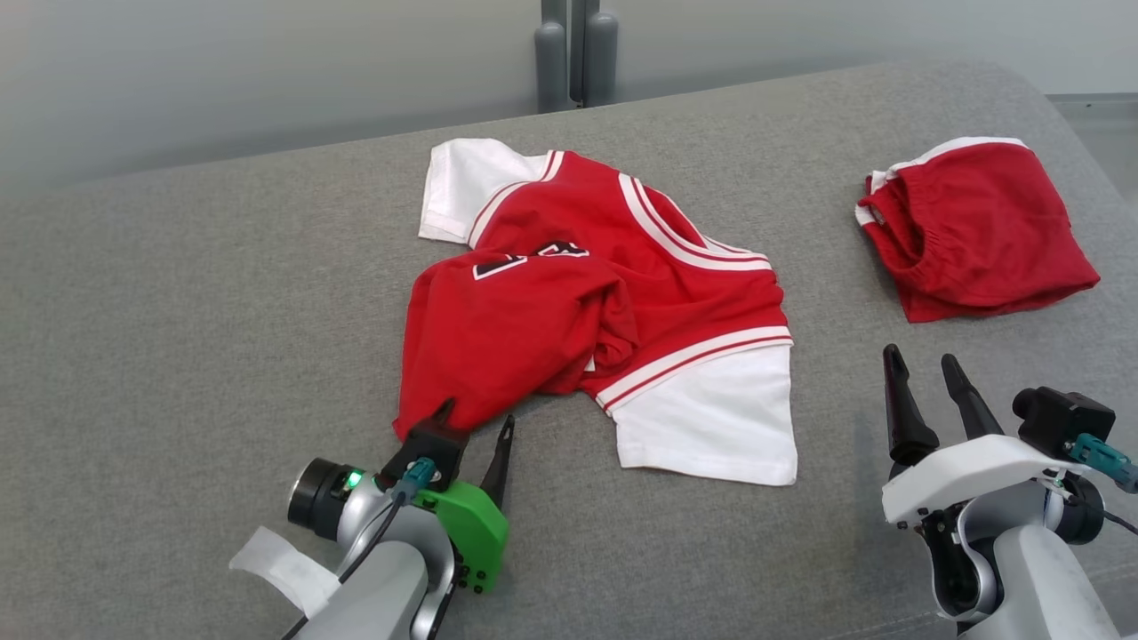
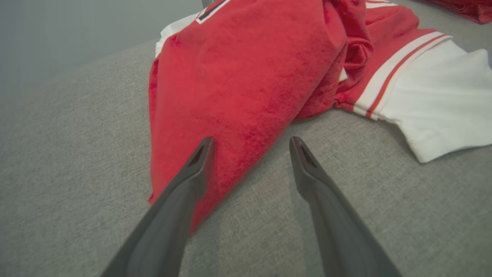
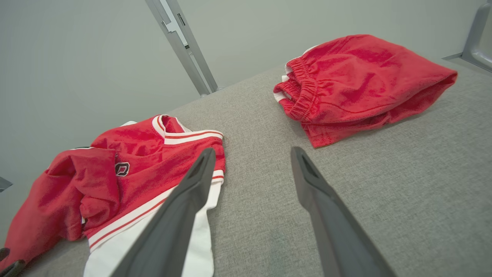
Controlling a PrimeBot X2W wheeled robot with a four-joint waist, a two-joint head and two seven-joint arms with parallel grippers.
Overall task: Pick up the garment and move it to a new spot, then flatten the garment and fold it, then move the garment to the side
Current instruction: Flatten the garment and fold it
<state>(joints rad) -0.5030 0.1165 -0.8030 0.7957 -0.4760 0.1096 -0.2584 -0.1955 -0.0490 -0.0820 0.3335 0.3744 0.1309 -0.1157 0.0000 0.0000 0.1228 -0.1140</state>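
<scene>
Bench (image 1: 178,311): grey woven cloth top, carrying both pieces of clothing.

Jersey (image 1: 658,276): red with white sleeves and white stripes, in the middle of the bench. It is not flat. A red flap lies doubled over the front and covers part of the black-and-white lettering.

Sleeves: one white sleeve lies at the far left. The other is spread toward the near right, close to the right pincer.

Flap corner: it tapers to a point at the near left, right at the left pincer.

Left pincer (image 1: 477,413): jaws apart, clamped on nothing. In the left wrist view (image 2: 250,140) one finger (image 2: 192,173) lies over the red cloth's edge and the other is over bare bench.

Right pincer (image 1: 919,354): jaws apart and empty, over bare bench between the jersey and the shorts. It touches neither in the right wrist view (image 3: 252,150).

Shorts (image 1: 978,236): red, with an elastic waist and white trim, bunched at the far right, well apart from the jersey.

Posts (image 1: 576,53): grey uprights behind the bench's far edge.
</scene>
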